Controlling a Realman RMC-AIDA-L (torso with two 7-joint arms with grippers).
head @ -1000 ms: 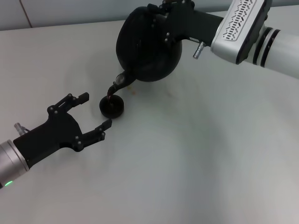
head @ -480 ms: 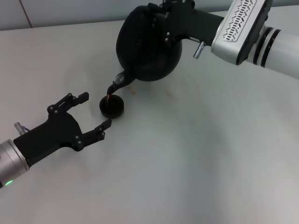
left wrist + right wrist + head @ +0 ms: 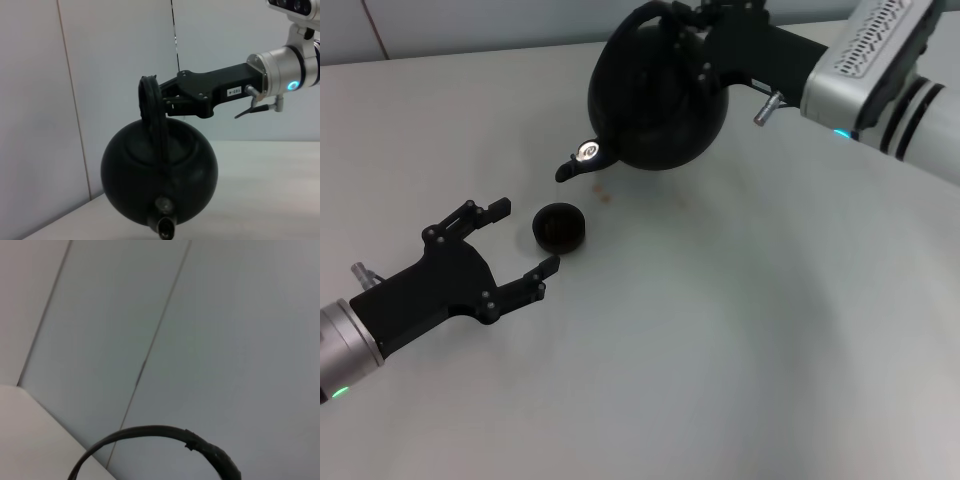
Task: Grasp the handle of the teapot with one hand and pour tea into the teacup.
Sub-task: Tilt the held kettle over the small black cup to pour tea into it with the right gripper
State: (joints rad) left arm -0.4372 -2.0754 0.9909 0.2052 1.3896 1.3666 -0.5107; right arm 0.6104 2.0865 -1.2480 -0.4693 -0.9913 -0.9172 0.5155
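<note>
**Pot drawn back, stream stopped**

In the head view, the right end effector [image 3: 705,25] held the teapot [image 3: 655,95] by its handle [image 3: 645,15] in the air above the far part of the table [image 3: 740,330]. A moment before, the pot had leaned forward, with a thin stream running from the spout into the teacup [image 3: 560,227]. Now the pot had drawn back toward the right, the spout [image 3: 570,170] pointed out over the table short of the cup, and no stream showed. That suggests the pouring step was done or nearly so, and what probably remained was setting the pot down. The cup stood upright on the table, small and black; how full it was could not be told. A few faint brownish spots lay on the table [image 3: 603,195] between spout and cup. The left end effector [image 3: 525,240] rested just beside the cup, fingers spread wide, touching nothing, in the same place as before.

In the left wrist view, the teapot [image 3: 160,185] looked round and matte black, still tipped forward with its spout facing the camera, and the right end effector [image 3: 167,97] was clamped on the arched handle [image 3: 152,115].

In the right wrist view, only an arc of the handle [image 3: 150,432] showed against the wall, with its thicker wrapped part at one end.
</note>
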